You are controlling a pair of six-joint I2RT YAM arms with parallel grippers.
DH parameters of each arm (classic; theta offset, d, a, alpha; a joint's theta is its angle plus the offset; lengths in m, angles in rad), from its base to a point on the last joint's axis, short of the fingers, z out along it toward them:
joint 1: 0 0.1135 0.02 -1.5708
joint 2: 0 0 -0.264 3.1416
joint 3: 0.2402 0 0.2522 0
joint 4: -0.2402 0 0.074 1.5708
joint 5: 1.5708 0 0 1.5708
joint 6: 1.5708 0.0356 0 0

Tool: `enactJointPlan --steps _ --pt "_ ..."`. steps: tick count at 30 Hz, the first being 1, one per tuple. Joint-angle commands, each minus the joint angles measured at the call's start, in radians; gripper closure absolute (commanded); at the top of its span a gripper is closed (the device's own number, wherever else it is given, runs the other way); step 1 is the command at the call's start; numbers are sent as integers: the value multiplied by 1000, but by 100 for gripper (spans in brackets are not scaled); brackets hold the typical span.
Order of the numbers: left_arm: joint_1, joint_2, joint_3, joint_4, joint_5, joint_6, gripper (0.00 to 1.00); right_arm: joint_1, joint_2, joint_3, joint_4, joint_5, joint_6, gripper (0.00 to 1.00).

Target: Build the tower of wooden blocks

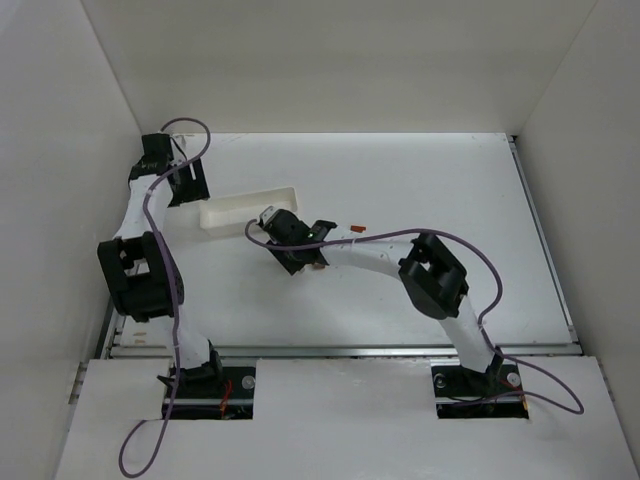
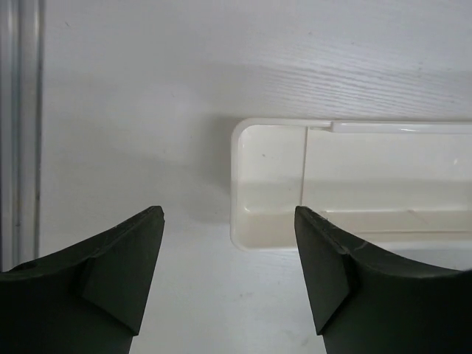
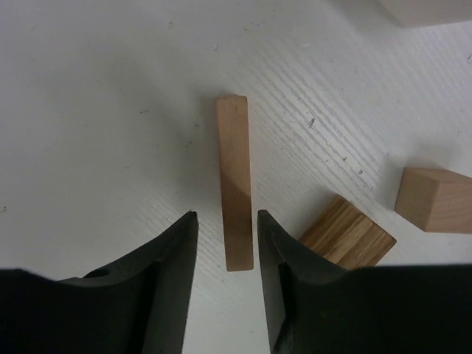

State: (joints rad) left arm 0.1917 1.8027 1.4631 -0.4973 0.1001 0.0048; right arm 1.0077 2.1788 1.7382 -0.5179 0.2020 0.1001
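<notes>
Wood plank inside right pincer, jaws slightly apart, wrist view only, left pincer open

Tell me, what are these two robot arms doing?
They are building a tower from small wooden blocks. The right gripper has its jaws either side of a thin plank lying on the table, a slight gap showing. Two more blocks lie beside it. The left gripper hovers open and empty by the white tray.

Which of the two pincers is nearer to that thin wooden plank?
Right. The right pincer straddles the thin plank, a finger on each side. The left pincer hangs open farther off, at the end of the white tray.
</notes>
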Motion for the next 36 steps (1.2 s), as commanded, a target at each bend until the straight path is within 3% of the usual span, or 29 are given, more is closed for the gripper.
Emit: enactJointPlan --steps 1,5,9,13,21,24,28,32,36 --pt "6 -115 -26 -6 26 52 31 3 -2 64 -5 33 1 58" --pt "6 -190 -73 -6 26 61 31 3 9 64 -5 13 1 82" --pt "6 -213 -84 -6 26 70 31 26 -17 64 -5 48 -20 100" --pt "6 -267 -93 5 17 70 31 60 -88 -5 -4 106 -57 100" --pt "6 -310 -103 5 16 70 31 80 -341 -302 4 508 -79 100" --pt "6 -331 -103 5 36 70 30 80 -404 -391 -43 620 5 100" --pt "-4 -342 -112 5 36 89 30 69 -364 -502 -105 668 125 100" --pt "-26 -342 -112 5 26 89 30 60 -248 -487 -151 735 211 100" --pt "-26 -352 -121 5 16 89 30 49 -160 -436 -202 694 303 100"
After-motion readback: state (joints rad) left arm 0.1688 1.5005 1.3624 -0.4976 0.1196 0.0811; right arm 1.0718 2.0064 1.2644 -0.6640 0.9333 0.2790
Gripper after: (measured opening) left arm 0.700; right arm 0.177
